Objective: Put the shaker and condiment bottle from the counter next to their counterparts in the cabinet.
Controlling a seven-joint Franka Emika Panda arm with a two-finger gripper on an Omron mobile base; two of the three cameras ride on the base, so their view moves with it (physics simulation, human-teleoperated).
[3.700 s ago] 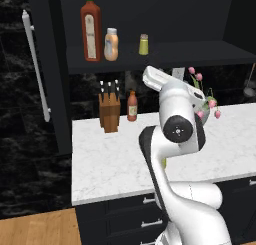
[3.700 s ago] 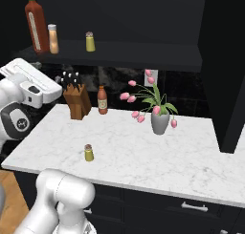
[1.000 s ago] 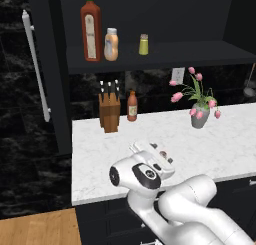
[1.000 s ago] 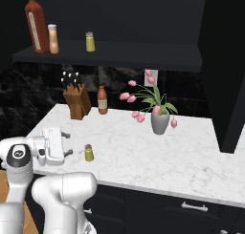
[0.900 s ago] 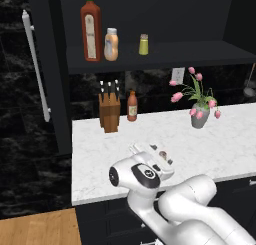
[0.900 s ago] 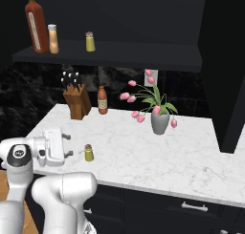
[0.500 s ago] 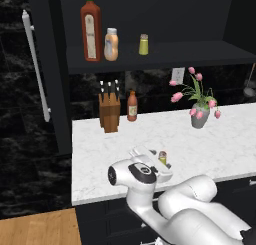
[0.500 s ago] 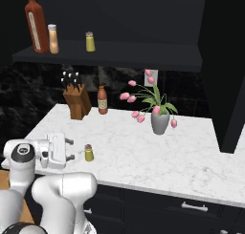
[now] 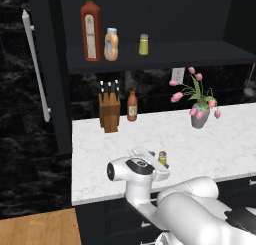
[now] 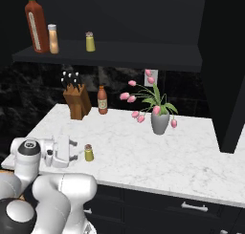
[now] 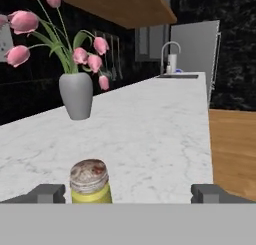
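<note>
Gripper [image 10: 72, 150] spread wide, nothing held. One shaker [image 10: 88, 153] on counter [image 10: 158, 152] just ahead, between the fingers [image 11: 47, 193] toward the left one. Cabinet [image 9: 165, 54] shelf far above: three items — red bottle [image 9: 90, 29], condiment bottle [image 9: 111, 44], second shaker [image 9: 143, 44].

This is a rendered home kitchen; a white marble-look counter [image 9: 100, 159] runs above dark drawer fronts with pale bar pulls [image 10: 194, 207]; a black marble backsplash [image 10: 33, 90] rises behind it; a wooden knife block [image 9: 109, 111] with dark handles stands beside a slim red-brown sauce bottle [image 9: 132, 106]; a grey vase of pink tulips [image 10: 160, 119] sits on the counter; a black wall cabinet [image 9: 165, 54] holds a tall red green-capped bottle [image 9: 90, 30], a peach-orange bottle [image 9: 111, 44] and a small yellow shaker [image 9: 143, 44]; a sink with a curved silver tap [image 11: 170, 54] lies at the counter's far end; the floor is warm wood planks [image 9: 37, 229].
</note>
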